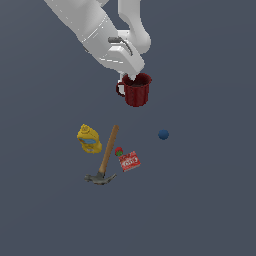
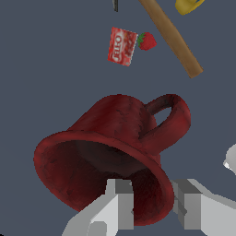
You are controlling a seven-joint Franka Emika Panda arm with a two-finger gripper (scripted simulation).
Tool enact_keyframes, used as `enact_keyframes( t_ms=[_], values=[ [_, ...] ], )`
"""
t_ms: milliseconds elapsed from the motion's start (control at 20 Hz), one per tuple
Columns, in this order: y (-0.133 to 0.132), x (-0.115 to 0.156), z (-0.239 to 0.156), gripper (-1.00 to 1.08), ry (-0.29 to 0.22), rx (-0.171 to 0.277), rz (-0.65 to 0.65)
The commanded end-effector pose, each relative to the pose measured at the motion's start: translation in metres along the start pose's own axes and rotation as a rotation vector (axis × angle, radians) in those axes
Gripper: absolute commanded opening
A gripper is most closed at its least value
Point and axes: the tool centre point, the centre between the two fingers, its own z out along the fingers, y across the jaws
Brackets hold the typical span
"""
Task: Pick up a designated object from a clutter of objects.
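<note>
- Wrist view: my claw (image 2: 152, 203) pinches the red mug (image 2: 115, 152) rim, one finger (image 2: 117, 203) inside, one outside.
- Past the mug, red box (image 2: 122, 46); lettering reads Jell-O.

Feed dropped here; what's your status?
End effector straddling red mug rim, one finger inside. Closure unconfirmed. Hammer, bottle, ball apart from it.
</note>
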Motion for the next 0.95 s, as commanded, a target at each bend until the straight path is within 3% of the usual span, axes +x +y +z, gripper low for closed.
enact_keyframes(
  t_ms=[0, 450, 900],
  values=[
    [0.003, -0.008, -0.025, -1.0, 0.001, 0.001, -0.001],
    [0.008, -0.026, -0.083, -1.0, -0.001, 0.002, -0.003],
    [0.009, -0.03, -0.102, -1.0, -0.003, 0.004, -0.005]
  ],
)
